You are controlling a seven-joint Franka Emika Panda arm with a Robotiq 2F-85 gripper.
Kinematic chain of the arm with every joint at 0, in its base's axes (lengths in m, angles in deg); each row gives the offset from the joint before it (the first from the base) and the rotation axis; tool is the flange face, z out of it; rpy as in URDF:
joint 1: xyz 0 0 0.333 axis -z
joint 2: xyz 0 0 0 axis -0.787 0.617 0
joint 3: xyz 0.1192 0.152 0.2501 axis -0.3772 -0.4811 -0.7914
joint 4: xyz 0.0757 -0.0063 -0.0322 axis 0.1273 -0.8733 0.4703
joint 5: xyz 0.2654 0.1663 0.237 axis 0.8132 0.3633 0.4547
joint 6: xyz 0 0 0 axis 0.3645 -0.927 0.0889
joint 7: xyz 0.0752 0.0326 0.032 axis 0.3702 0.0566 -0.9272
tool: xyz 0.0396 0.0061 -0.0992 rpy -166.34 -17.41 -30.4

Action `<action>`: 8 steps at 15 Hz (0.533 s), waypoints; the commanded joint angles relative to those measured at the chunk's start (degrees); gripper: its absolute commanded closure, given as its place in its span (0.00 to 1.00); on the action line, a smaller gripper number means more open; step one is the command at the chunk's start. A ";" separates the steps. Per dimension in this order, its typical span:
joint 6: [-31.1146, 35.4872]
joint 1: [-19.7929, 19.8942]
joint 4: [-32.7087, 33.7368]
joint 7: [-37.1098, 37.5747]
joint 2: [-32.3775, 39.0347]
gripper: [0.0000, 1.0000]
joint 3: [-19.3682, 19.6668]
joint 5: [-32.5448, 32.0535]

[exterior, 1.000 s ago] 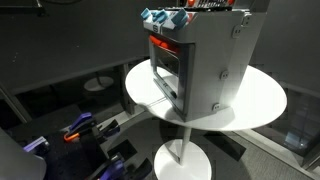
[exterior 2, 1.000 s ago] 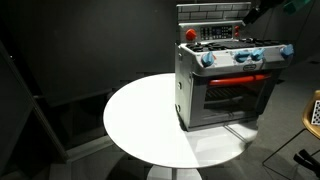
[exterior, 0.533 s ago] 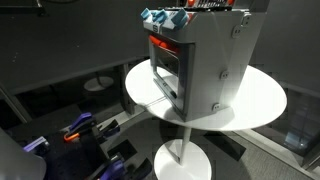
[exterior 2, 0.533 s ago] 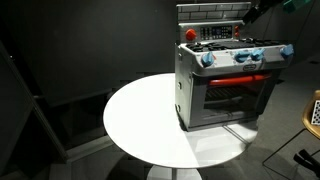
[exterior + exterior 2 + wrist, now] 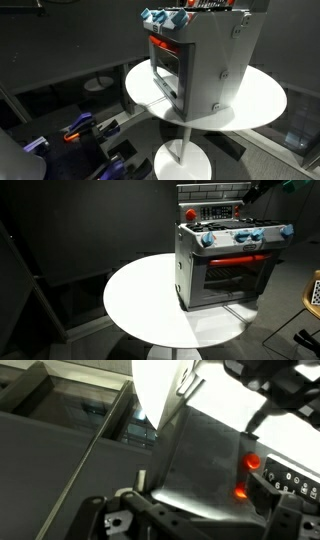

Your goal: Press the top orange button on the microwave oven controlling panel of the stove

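The light-grey toy stove (image 5: 205, 65) (image 5: 225, 260) stands on a round white table (image 5: 262, 100) (image 5: 140, 300), with blue knobs and red parts on top and a dark windowed door. In an exterior view my gripper (image 5: 249, 194) hangs by the upper back panel of the stove, at the frame's top right. Close up in the wrist view, the stove's grey panel (image 5: 200, 455) fills the centre and right of the frame and two orange buttons glow on it, one (image 5: 253, 461) above the other (image 5: 241, 491). Dark gripper parts (image 5: 125, 520) frame the bottom and right. Whether the fingers are open or shut is unclear.
The table stands on a single pedestal with a round foot (image 5: 185, 160). Blue and orange clutter (image 5: 80, 128) lies on the black robot stand beside it. A light wooden object (image 5: 313, 290) shows at the right edge. Dark walls surround the scene.
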 commanded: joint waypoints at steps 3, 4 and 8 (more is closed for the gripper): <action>1.58 1.05 1.40 2.04 1.48 0.00 -0.52 -2.72; 1.94 1.08 1.53 2.02 1.69 0.00 -0.51 -2.90; 3.60 1.27 2.13 2.23 2.68 0.00 -0.37 -4.46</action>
